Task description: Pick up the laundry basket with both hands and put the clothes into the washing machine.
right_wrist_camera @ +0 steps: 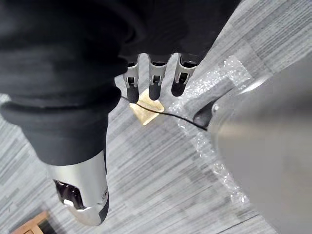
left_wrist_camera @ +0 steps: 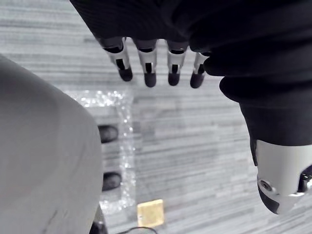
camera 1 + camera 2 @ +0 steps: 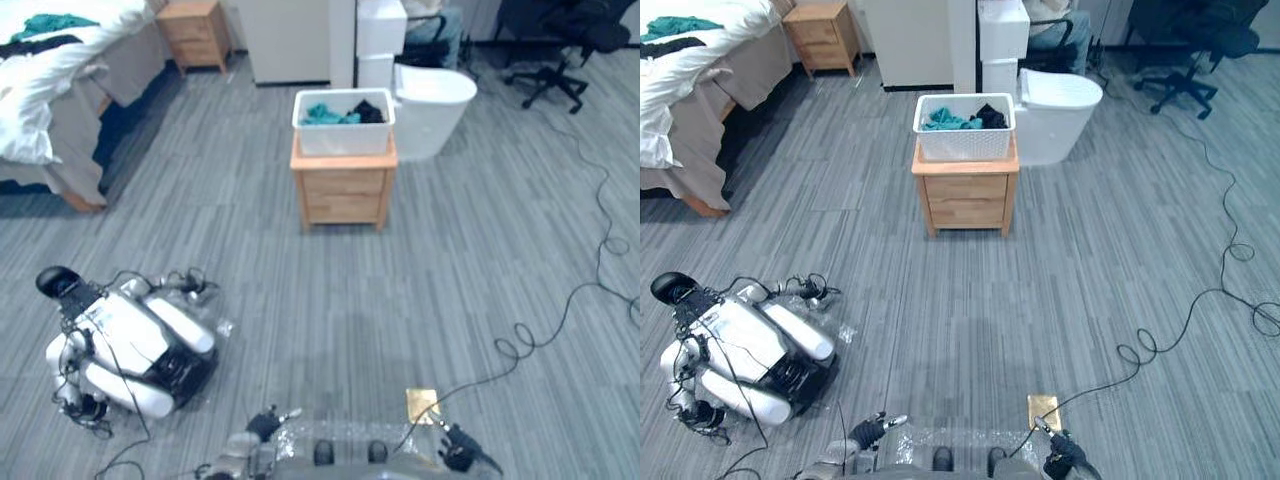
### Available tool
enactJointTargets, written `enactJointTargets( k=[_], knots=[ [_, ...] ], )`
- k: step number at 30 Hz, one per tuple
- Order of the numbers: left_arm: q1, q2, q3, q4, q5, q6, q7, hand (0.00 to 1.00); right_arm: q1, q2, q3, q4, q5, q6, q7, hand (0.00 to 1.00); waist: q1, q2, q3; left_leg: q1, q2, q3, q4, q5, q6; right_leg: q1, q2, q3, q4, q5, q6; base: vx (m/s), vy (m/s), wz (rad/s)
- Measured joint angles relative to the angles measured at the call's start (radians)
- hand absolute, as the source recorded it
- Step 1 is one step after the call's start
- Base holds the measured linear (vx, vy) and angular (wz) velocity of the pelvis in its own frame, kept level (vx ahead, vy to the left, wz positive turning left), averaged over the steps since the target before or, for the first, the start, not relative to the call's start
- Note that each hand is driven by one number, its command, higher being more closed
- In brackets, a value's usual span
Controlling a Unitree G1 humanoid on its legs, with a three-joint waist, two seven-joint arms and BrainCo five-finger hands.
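Note:
A white laundry basket [image 3: 344, 128] stands on a small wooden nightstand [image 3: 343, 190] in the middle of the room, well ahead of me. Teal and black clothes [image 3: 345, 112] lie in it. Just behind it to the right is a white rounded appliance [image 3: 433, 102] with its lid down. My left hand [image 2: 149, 68] hangs low at my side, fingers straight and holding nothing. My right hand [image 1: 155, 83] hangs the same way on the other side, over a brass floor plate [image 1: 144, 113]. Both hands are far from the basket.
Another white robot [image 3: 130, 350] lies on the grey floor at the left front. A bed [image 3: 60, 70] fills the far left, with a wooden cabinet [image 3: 195, 32] beside it. An office chair [image 3: 560, 50] stands at the far right, and a cable [image 3: 560, 310] runs across the floor.

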Motion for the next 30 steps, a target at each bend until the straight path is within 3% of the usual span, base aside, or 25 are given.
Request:
enactJointTargets(
  k=[3,5,7,9,10,11,12,13,14,16,17,18,20,22,24,25,26,27,28,29,30],
  knots=[
    [0.001,0.006,-0.020,-0.001,-0.002,0.002,0.000,0.00,0.002,0.006,0.001,-0.010,0.017,0.000,0.015,0.00,-0.011,-0.004,0.019,0.049,-0.037,-0.018,-0.008,-0.014,0.023,-0.142,-0.055,-0.027,0.325,-0.044,-0.012,0.03,0.058,0.14],
    [0.003,0.006,-0.019,-0.001,-0.002,0.009,0.001,0.00,-0.007,0.001,0.007,-0.009,0.021,0.000,0.019,0.00,-0.018,0.003,0.023,0.053,-0.031,-0.030,0.001,-0.029,0.032,-0.180,-0.049,-0.037,0.333,-0.066,-0.010,0.19,0.036,0.14],
    [-0.002,0.007,-0.017,0.000,-0.007,0.011,0.002,0.00,-0.014,-0.002,0.008,-0.011,0.020,0.000,0.020,0.00,-0.031,0.013,0.033,0.053,0.000,-0.041,0.002,-0.043,0.036,-0.197,-0.016,-0.050,0.219,-0.062,-0.015,0.18,-0.017,0.15],
    [-0.010,0.005,-0.008,0.000,-0.008,0.012,0.002,0.00,-0.018,-0.003,0.008,-0.016,0.024,-0.001,0.020,0.00,-0.032,0.024,0.045,0.057,0.050,-0.055,0.001,-0.067,0.020,-0.215,0.038,-0.070,0.035,-0.006,-0.040,0.29,-0.080,0.06],
    [-0.019,0.005,-0.003,-0.001,-0.008,0.012,0.002,0.00,-0.019,-0.002,0.008,-0.016,0.028,-0.001,0.018,0.00,-0.037,0.021,0.046,0.064,0.081,-0.063,-0.001,-0.086,0.005,-0.223,0.065,-0.078,-0.102,0.073,-0.042,0.47,-0.154,0.24],
    [-0.021,0.012,0.000,-0.001,-0.008,0.012,0.002,0.00,-0.010,0.001,0.008,-0.014,0.027,0.000,0.018,0.00,-0.045,0.018,0.047,0.077,0.090,-0.083,0.002,-0.115,-0.017,-0.232,0.074,-0.065,-0.156,0.155,-0.050,0.51,-0.187,0.34],
    [-0.020,0.014,0.000,0.000,-0.007,0.012,0.002,0.00,-0.004,0.001,0.007,-0.014,0.028,0.000,0.018,0.00,-0.052,0.009,0.044,0.089,0.098,-0.092,0.002,-0.132,-0.023,-0.239,0.071,-0.062,-0.125,0.180,-0.062,0.48,-0.217,0.49],
    [-0.023,0.002,0.002,0.000,-0.006,0.011,0.000,0.00,0.007,-0.004,0.003,-0.014,0.038,0.000,0.018,0.00,-0.066,-0.001,0.036,0.123,0.125,-0.103,-0.004,-0.160,-0.048,-0.258,0.087,-0.076,-0.031,0.162,-0.132,0.50,-0.258,0.45],
    [-0.026,-0.006,0.003,0.000,-0.006,0.010,-0.004,0.00,0.016,-0.003,-0.004,-0.014,0.044,0.000,0.018,0.00,-0.066,0.006,0.034,0.138,0.139,-0.100,0.003,-0.163,-0.062,-0.271,0.094,-0.090,0.054,0.086,-0.156,0.60,-0.295,0.32],
    [-0.036,-0.011,0.020,0.000,-0.008,0.010,-0.017,0.00,0.013,-0.002,-0.019,-0.016,0.064,0.000,0.018,0.00,-0.062,0.001,0.032,0.118,0.134,-0.081,0.092,-0.172,-0.090,-0.275,0.086,-0.093,0.117,0.033,-0.189,0.49,-0.208,0.07],
    [-0.048,-0.016,0.040,0.000,-0.025,0.010,-0.018,0.00,0.011,0.001,-0.032,-0.018,0.081,-0.001,0.019,0.00,-0.062,0.003,0.032,0.051,0.130,-0.076,0.271,-0.188,-0.166,-0.244,0.080,-0.093,0.116,0.008,-0.200,0.51,-0.183,0.11],
    [-0.060,-0.019,0.049,-0.002,-0.037,0.009,-0.018,0.00,0.006,-0.002,-0.031,-0.015,0.084,0.000,0.020,0.00,-0.058,0.006,0.032,-0.015,0.146,-0.034,0.451,-0.183,-0.212,-0.186,0.087,-0.089,0.082,0.003,-0.201,0.52,-0.196,0.12],
    [-0.070,-0.024,0.052,-0.008,-0.037,0.004,-0.019,0.00,0.001,-0.009,-0.018,-0.017,0.089,-0.001,0.019,0.00,-0.049,-0.004,0.034,-0.087,0.160,0.032,0.606,-0.194,-0.193,-0.055,0.085,-0.072,-0.019,0.003,-0.201,0.49,-0.202,0.05],
    [-0.070,-0.033,0.051,-0.015,-0.038,-0.007,-0.018,0.00,-0.017,-0.030,0.004,-0.019,0.088,-0.002,0.015,0.00,-0.045,-0.007,0.033,-0.147,0.150,0.061,0.600,-0.220,-0.175,0.021,0.071,-0.061,-0.088,0.003,-0.201,0.46,-0.115,-0.03],
    [-0.074,-0.035,0.052,-0.022,-0.049,-0.010,-0.017,0.00,-0.053,-0.049,0.008,-0.025,0.088,-0.010,0.007,0.00,-0.025,-0.011,0.035,-0.262,0.104,0.044,0.467,-0.232,-0.170,0.094,0.044,-0.040,-0.162,0.001,-0.196,0.38,-0.018,-0.10],
    [-0.073,-0.034,0.055,-0.023,-0.055,-0.010,-0.017,0.00,-0.062,-0.057,0.007,-0.028,0.088,-0.015,0.002,0.00,-0.014,-0.004,0.032,-0.330,0.090,0.013,0.424,-0.225,-0.183,0.118,0.041,-0.037,-0.187,0.000,-0.194,0.29,0.005,-0.10],
    [-0.071,-0.035,0.056,-0.024,-0.057,-0.011,-0.015,0.00,-0.066,-0.070,0.008,-0.033,0.086,-0.022,-0.007,0.00,0.010,0.010,0.030,-0.444,0.091,-0.028,0.417,-0.199,-0.227,0.153,0.059,-0.030,-0.220,-0.003,-0.188,0.46,0.075,-0.21],
    [-0.066,-0.035,0.057,-0.042,-0.057,-0.012,-0.014,0.00,-0.062,-0.083,0.015,-0.038,0.079,-0.028,-0.008,0.00,0.031,0.048,0.026,-0.511,0.119,-0.044,0.386,-0.159,-0.270,0.210,0.092,-0.008,-0.258,-0.013,-0.171,0.47,0.117,-0.33],
    [-0.059,-0.035,0.057,-0.043,-0.056,-0.012,-0.013,0.00,-0.059,-0.094,0.019,-0.035,0.074,-0.027,-0.008,0.00,0.041,0.063,0.025,-0.530,0.128,-0.043,0.355,-0.118,-0.257,0.241,0.106,0.005,-0.281,-0.021,-0.157,0.42,0.165,-0.71],
    [-0.035,-0.030,0.066,-0.044,-0.056,-0.014,-0.003,0.00,-0.050,-0.087,0.019,-0.035,0.063,-0.027,-0.007,0.00,0.069,0.064,0.017,-0.525,0.125,-0.031,0.393,-0.002,-0.173,0.307,0.098,0.022,-0.304,-0.047,-0.115,0.42,0.181,-0.91],
    [-0.026,-0.019,0.081,-0.042,-0.055,-0.010,0.005,0.00,-0.040,-0.070,0.024,-0.038,0.052,-0.029,-0.007,0.00,0.074,0.047,0.002,-0.512,0.110,-0.012,0.430,0.015,-0.082,0.318,0.074,0.052,-0.261,-0.062,-0.090,0.58,0.212,-0.82]
  ],
)
